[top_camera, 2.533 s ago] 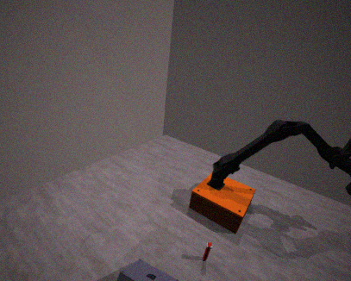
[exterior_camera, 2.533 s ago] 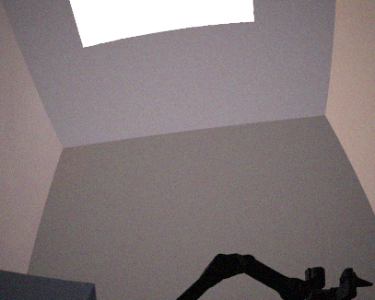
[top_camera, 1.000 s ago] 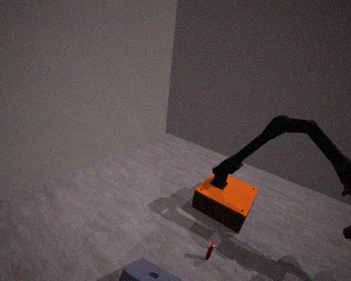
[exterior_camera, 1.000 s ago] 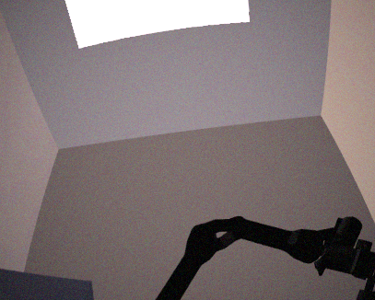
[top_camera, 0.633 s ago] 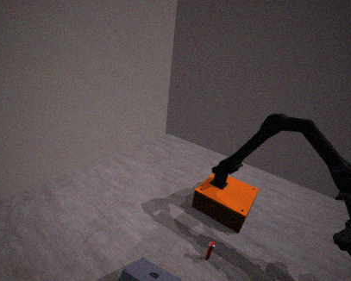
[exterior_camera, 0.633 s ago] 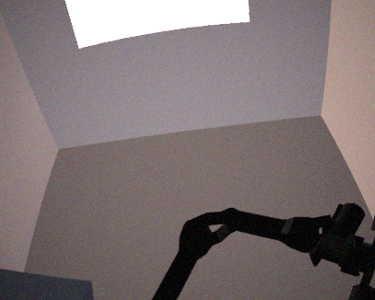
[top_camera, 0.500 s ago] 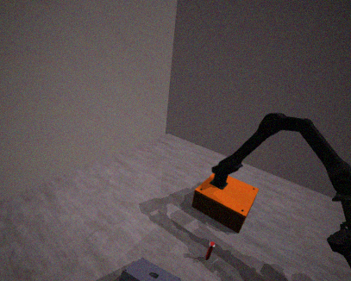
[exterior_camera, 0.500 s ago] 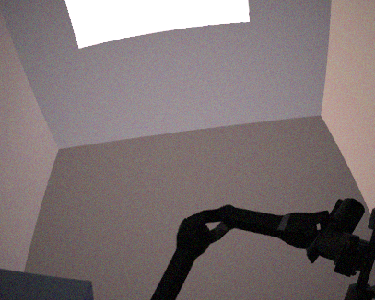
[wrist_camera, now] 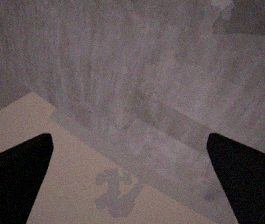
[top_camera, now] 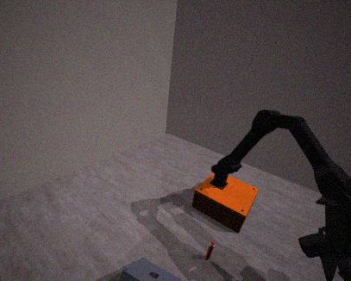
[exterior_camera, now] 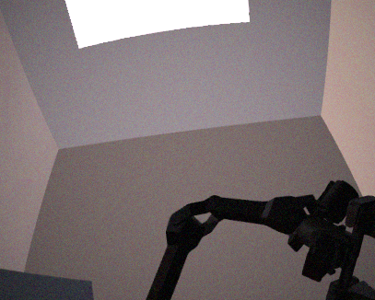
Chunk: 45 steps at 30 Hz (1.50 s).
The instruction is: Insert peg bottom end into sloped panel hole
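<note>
The peg (top_camera: 209,251) is small, red with a pale top, and stands near the bottom of the top view, right of the sloped panel. The blue-grey panel block (top_camera: 140,268) is cut off by the bottom edge of that view; its face shows one dark hole (top_camera: 153,275). A blue-grey slab also shows at the lower left of the exterior view; I cannot tell for certain that it is the panel. My gripper (wrist_camera: 131,141) is open and empty, its two dark fingers wide apart. In the top view it hangs at the lower right, away from the peg. The wrist view shows neither peg nor panel.
An orange box (top_camera: 231,194) carries the arm's base, behind the peg in the top view. The black arm (top_camera: 268,122) (exterior_camera: 236,209) arches up from it toward the right. Arm shadows lie around the peg. Walls stand behind, and a bright white panel (exterior_camera: 162,16) is overhead.
</note>
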{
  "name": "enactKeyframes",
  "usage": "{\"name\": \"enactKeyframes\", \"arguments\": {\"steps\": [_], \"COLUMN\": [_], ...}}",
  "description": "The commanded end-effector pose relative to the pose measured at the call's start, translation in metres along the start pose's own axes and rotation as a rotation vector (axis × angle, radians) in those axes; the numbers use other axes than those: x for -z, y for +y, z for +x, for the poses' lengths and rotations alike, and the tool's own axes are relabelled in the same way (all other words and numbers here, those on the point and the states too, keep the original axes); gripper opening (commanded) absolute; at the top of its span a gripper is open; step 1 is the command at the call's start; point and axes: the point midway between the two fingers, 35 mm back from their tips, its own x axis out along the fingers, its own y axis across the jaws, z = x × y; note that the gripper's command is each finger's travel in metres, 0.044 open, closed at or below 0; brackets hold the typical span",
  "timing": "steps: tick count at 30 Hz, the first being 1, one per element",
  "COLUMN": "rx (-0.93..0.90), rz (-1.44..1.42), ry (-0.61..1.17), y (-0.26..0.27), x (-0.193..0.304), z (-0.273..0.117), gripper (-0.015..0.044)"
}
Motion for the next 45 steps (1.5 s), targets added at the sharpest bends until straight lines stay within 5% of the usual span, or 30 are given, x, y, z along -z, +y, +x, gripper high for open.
{"name": "enactKeyframes", "arguments": {"steps": [1,45], "rx": [0.03,0.253], "rz": [0.07,0.978], "ry": [-0.039,-0.478], "y": [0.003,-0.01], "x": [-0.022,-0.257], "z": [0.002,-0.042], "gripper": [0.044,0.044]}}
